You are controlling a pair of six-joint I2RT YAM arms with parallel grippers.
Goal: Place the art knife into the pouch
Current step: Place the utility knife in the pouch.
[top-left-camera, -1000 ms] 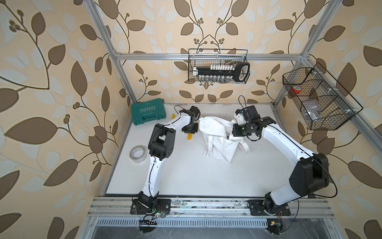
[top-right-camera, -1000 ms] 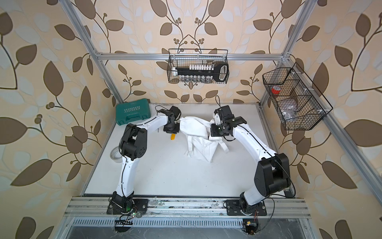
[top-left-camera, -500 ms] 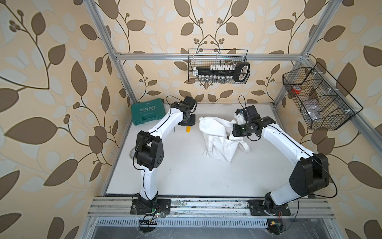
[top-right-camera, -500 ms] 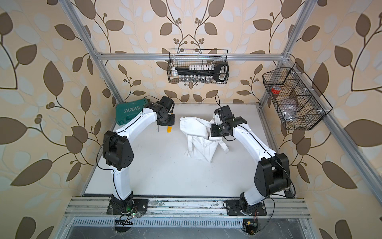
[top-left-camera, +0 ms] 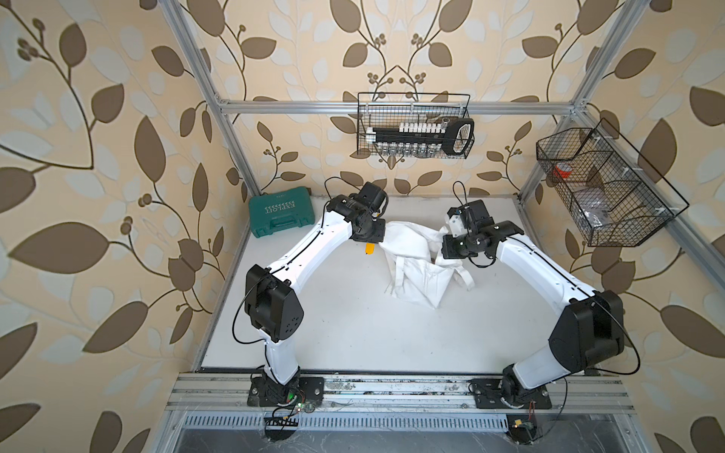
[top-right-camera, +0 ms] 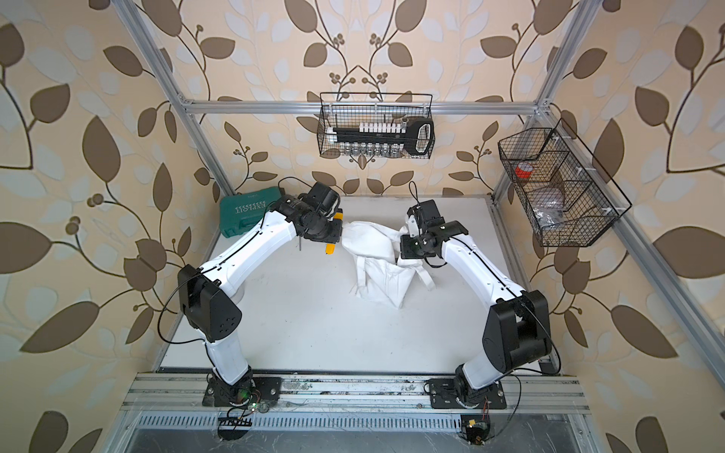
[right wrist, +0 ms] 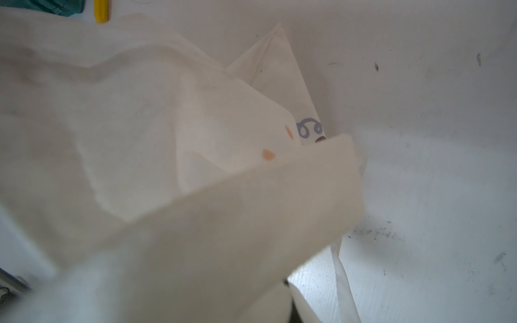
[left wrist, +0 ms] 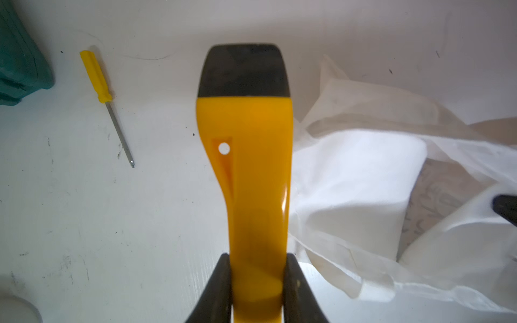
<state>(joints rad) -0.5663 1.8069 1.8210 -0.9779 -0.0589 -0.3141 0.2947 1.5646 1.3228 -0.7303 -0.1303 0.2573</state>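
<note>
Moved: left elbow has swung outward and the knife (top-left-camera: 369, 248) has crept nearer the pouch (top-left-camera: 408, 255); the right arm has stayed put.
Left end effector (left wrist: 258, 268): narrow, clamped on the knife's yellow handle.
Right end effector (top-left-camera: 451, 248): shut on the pouch's raised edge, I judge; cloth hides the fingers.
Knife: just beside the pouch, on the side away from my right end effector; not inside.
Pouch: crumpled on the table (top-left-camera: 353, 333), one edge lifted.
Done: knife grasped, pouch held up.
Left: carry the knife over the mouth, lower, release.
</note>
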